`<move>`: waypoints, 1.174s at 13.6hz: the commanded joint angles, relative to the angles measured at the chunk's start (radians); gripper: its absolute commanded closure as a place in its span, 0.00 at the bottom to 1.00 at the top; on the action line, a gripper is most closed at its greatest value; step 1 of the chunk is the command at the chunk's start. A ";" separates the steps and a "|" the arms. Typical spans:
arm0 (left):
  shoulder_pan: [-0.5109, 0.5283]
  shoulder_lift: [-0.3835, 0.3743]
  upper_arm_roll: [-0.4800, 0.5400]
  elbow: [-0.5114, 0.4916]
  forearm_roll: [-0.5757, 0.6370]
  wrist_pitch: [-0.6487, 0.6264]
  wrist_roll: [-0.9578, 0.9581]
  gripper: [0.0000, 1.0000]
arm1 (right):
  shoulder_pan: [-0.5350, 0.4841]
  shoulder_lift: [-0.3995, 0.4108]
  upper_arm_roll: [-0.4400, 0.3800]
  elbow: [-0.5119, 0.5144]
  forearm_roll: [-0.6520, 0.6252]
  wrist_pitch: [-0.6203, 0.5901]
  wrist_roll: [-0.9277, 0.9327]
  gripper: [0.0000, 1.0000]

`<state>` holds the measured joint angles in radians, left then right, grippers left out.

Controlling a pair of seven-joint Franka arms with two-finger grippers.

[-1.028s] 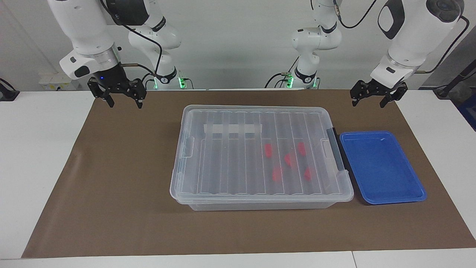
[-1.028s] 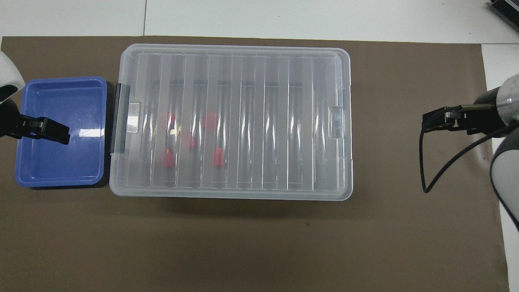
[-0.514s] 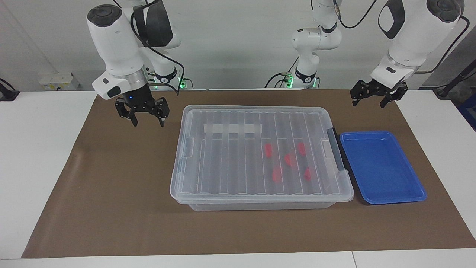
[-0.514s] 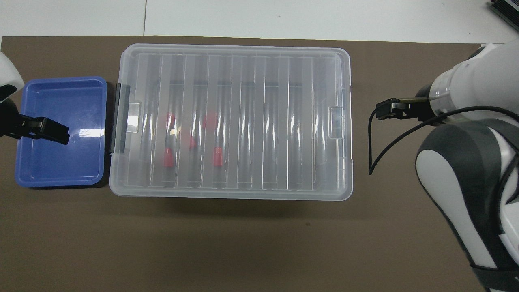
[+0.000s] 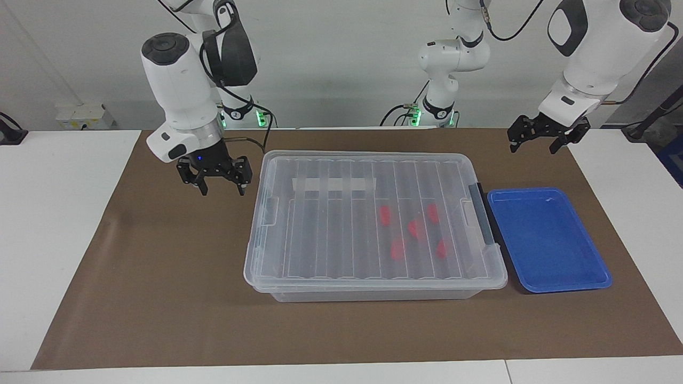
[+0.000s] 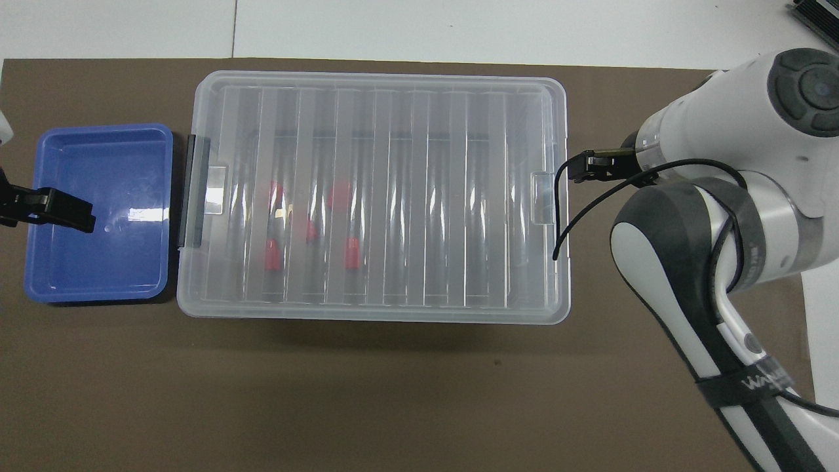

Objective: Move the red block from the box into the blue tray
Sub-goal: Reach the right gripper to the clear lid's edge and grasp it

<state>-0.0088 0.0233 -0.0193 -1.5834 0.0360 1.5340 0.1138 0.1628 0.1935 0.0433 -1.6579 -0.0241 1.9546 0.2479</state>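
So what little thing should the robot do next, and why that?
Probably bring the right pincer down to the clear latch at its end of the box. The ribbed lid is shut over the five red blocks, so none can reach the blue tray yet. That pincer hangs open beside the box; the left pincer waits near the tray.

Five red blocks were seen through the clear, ribbed box with a dark grey latch; the tray was bright blue.

Light was bright and even. Glare streaked the box lid, blurring the blocks; soft shadows hugged its base.
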 commanded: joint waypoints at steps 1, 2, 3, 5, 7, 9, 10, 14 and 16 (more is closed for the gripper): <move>0.003 -0.022 -0.002 -0.018 -0.015 0.012 0.007 0.00 | 0.026 0.021 0.001 -0.011 -0.001 0.043 0.036 0.10; 0.003 -0.022 -0.002 -0.018 -0.015 0.012 0.009 0.00 | 0.027 0.024 0.001 -0.014 0.000 0.047 0.037 0.10; 0.003 -0.023 -0.002 -0.018 -0.015 0.012 0.009 0.00 | 0.029 0.027 0.001 -0.016 0.000 0.049 0.037 0.10; 0.003 -0.023 -0.002 -0.021 -0.015 0.014 0.017 0.00 | 0.034 0.026 0.001 -0.028 0.000 0.052 0.036 0.10; 0.003 -0.023 -0.002 -0.023 -0.015 0.027 0.014 0.00 | 0.034 0.021 0.001 -0.049 0.000 0.063 0.036 0.11; 0.003 -0.022 -0.002 -0.020 -0.015 0.029 0.015 0.00 | 0.034 0.017 0.003 -0.075 0.006 0.075 0.034 0.11; 0.003 -0.020 -0.002 -0.015 -0.015 0.043 0.004 0.00 | 0.034 0.017 0.003 -0.079 0.007 0.076 0.034 0.11; 0.010 -0.029 -0.004 -0.044 -0.015 0.095 0.004 0.00 | 0.034 0.017 0.003 -0.077 0.007 0.069 0.025 0.11; 0.003 -0.029 -0.004 -0.043 -0.015 0.095 -0.002 0.00 | 0.021 0.018 0.003 -0.076 0.007 0.069 0.017 0.10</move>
<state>-0.0083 0.0229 -0.0214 -1.5912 0.0356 1.6031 0.1148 0.1961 0.2241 0.0432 -1.7136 -0.0234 2.0066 0.2637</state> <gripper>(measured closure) 0.000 0.101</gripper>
